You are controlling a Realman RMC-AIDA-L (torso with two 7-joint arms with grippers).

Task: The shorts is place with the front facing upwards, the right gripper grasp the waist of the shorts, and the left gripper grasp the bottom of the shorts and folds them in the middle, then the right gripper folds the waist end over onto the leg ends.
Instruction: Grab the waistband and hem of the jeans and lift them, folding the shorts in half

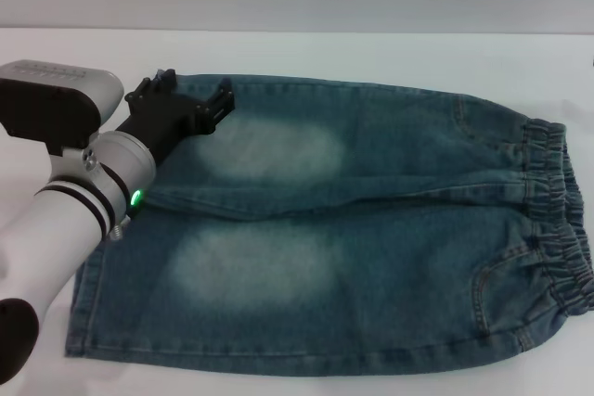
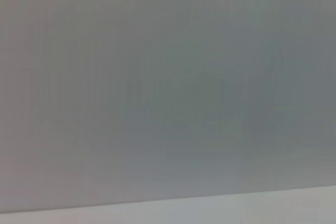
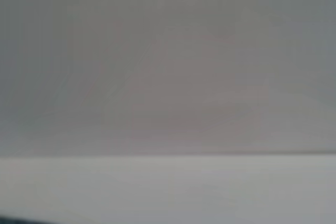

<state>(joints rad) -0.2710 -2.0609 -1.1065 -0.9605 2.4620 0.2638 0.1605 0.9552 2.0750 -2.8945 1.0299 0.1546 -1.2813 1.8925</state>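
Shorts (image 1: 353,248) lie flat on the white table (image 1: 278,53), waist (image 1: 561,220) far from the jaws, leg hems (image 1: 83,308) at the jaw end. Left gripper (image 1: 190,99) hovers over the far hem corner, jaws spread, pinching nothing. Right gripper not seen.

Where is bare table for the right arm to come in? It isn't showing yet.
Bare table runs beyond the shorts, and a corner past the waist. The leg ends are crowded: the left pincer hangs over the far one.

My left pincer (image 1: 193,97) reaches forward on its silver arm, fingers parted. The green ring at my wrist glows.
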